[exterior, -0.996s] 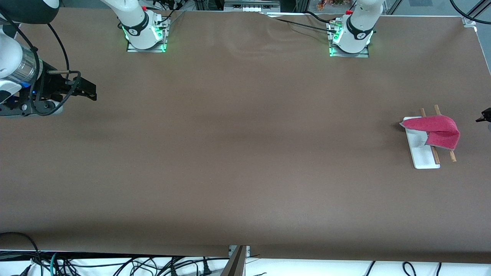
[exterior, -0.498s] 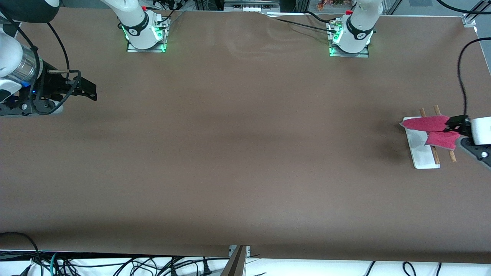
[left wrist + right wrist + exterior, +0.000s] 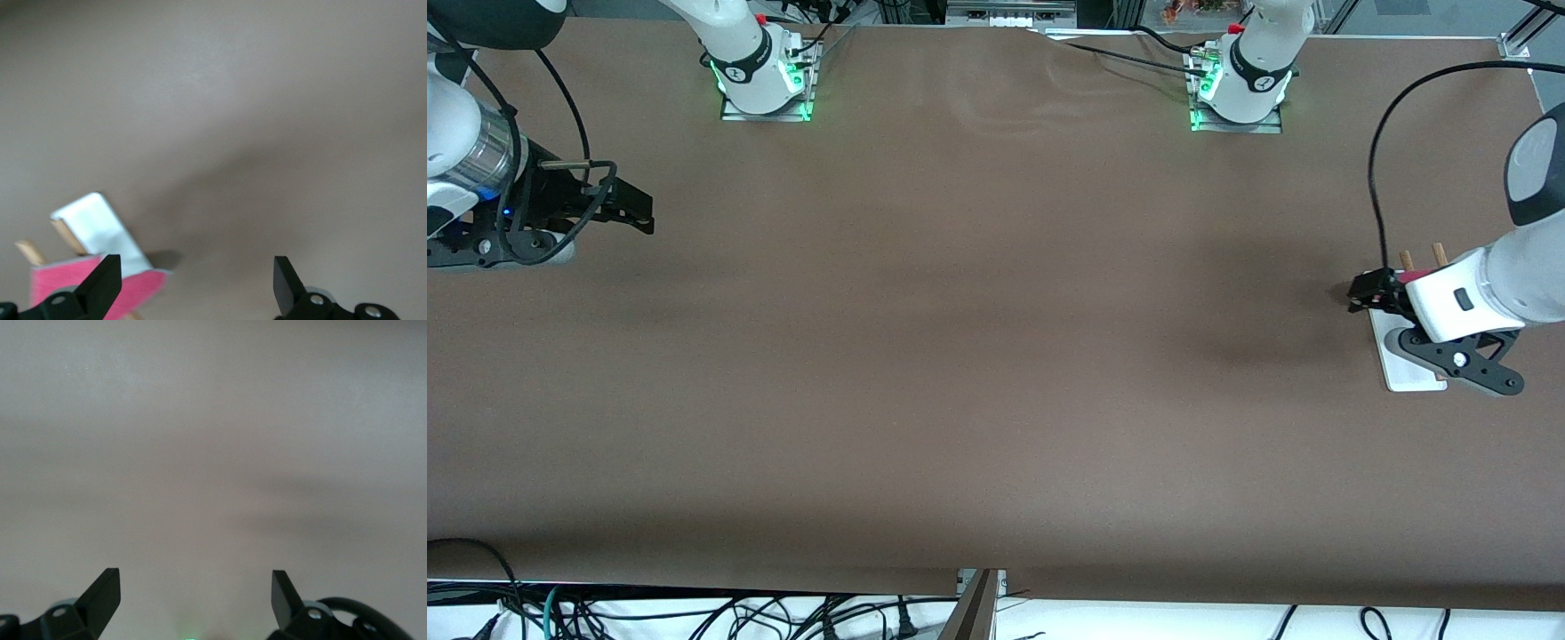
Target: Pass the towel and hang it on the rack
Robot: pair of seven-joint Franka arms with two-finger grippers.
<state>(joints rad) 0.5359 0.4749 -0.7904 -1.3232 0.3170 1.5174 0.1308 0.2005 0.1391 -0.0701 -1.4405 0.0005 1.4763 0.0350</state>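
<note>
Left pincer over rack; right pincer waits.

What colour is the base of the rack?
White. The rack base is flat and white; the left wrist view shows it best, beside the pink-red towel.

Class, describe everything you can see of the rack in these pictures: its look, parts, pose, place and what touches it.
The rack stands on the brown table at the left arm's end. It has a flat white rectangular base and two thin, parallel brown rods that look wooden; their tips poke out above the arm. The pink-red towel, with a pale stitched edge, lies draped across the rods. The left claw, fingers spread open, hangs over the rack, and its wrist hides most of it from the front. No claw visibly touches the rack.
</note>
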